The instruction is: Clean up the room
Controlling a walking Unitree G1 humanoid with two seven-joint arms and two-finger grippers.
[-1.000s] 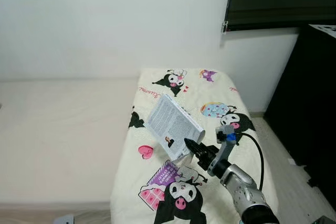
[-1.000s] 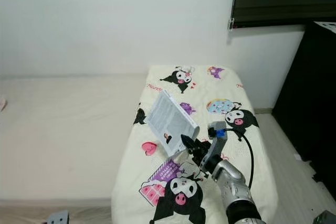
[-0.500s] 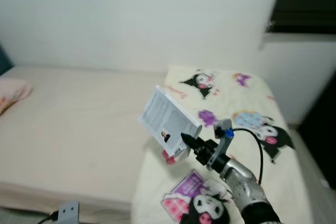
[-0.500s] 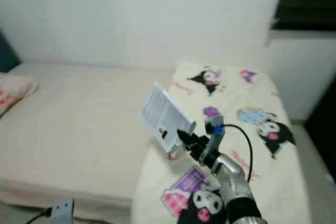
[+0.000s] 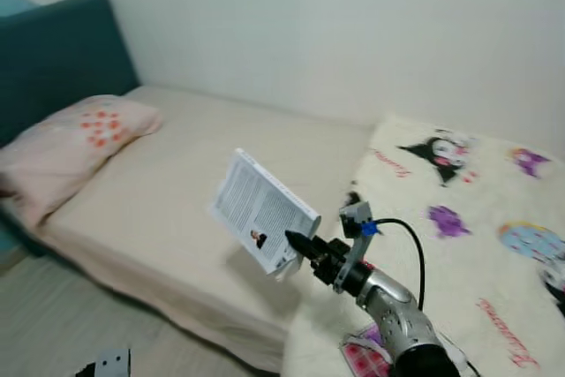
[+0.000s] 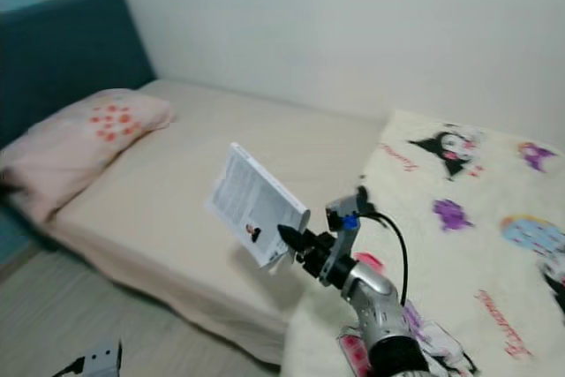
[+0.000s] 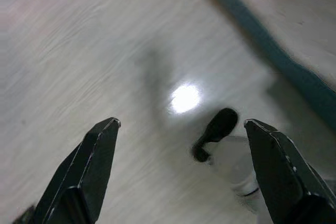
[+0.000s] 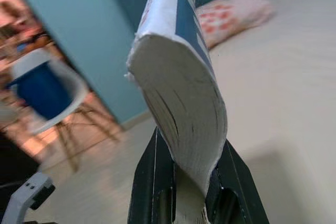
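Note:
My right gripper (image 5: 298, 245) is shut on the lower corner of a white paperback book (image 5: 257, 209), holding it tilted in the air above the front edge of the beige bed (image 5: 212, 156). In the right wrist view the book (image 8: 178, 90) stands pinched between the two black fingers (image 8: 151, 174), page edges toward the camera. My left gripper (image 7: 181, 150) hangs open over the pale wooden floor (image 7: 79, 51), nothing between its fingers.
A pink pillow (image 5: 71, 143) lies at the bed's head against a teal headboard (image 5: 62, 50). A cream blanket with cartoon prints (image 5: 477, 209) covers the right part. A white wall stands behind. A white-and-blue chair (image 8: 47, 93) stands in the room beyond.
The camera has swung left: the window and dark cabinet left the picture, the pillow and headboard came in. The book stays clamped in my right gripper.

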